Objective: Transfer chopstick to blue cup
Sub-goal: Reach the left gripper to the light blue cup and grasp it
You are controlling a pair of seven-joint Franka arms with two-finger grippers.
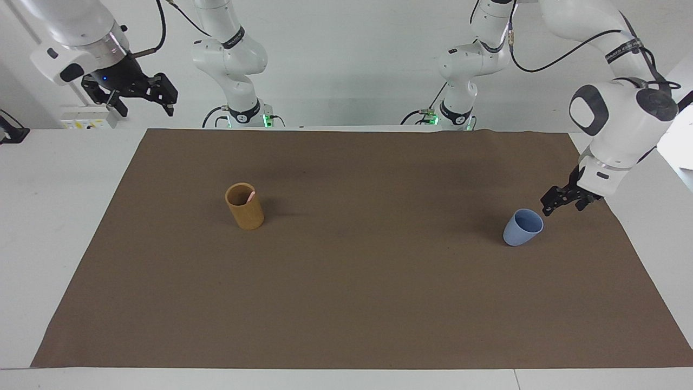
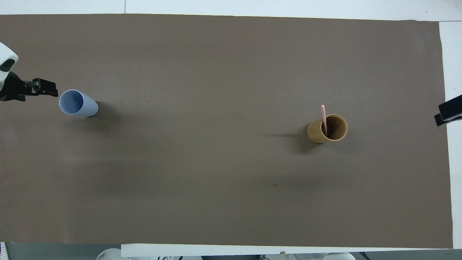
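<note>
1. The brown mat (image 1: 346,281) covers most of the table, and everything of the task stands on it.

2. The right arm waits. The right gripper (image 1: 142,91) hangs high over the table edge at the right arm's end. Its jaws stand wide and hold nothing.

3. The left gripper (image 1: 560,200) is still well above the table, just beside the blue cup (image 1: 522,227), on the side toward the left arm's end of the table. It is apart from the cup, not touching it. Its jaws are wide too, and empty.

4. The tan cup (image 1: 244,206) stands upright toward the right arm's end, well apart from the blue cup.

5. The blue cup stands upright with its mouth open upward; it looks empty in the overhead view.

6. The chopstick (image 2: 323,117) stands in the tan cup. It leans on the rim, and its pink tip sticks out above the rim.

7. The relation that matters, I judge: the chopstick is far from the left gripper, almost the whole mat lies between them, toward the right arm's end. The right gripper is clearly the nearer one. The long axis of the stick is nearly upright, so a grasp should come from above onto the free tip, with the jaws on both sides of the thin stick.
</note>
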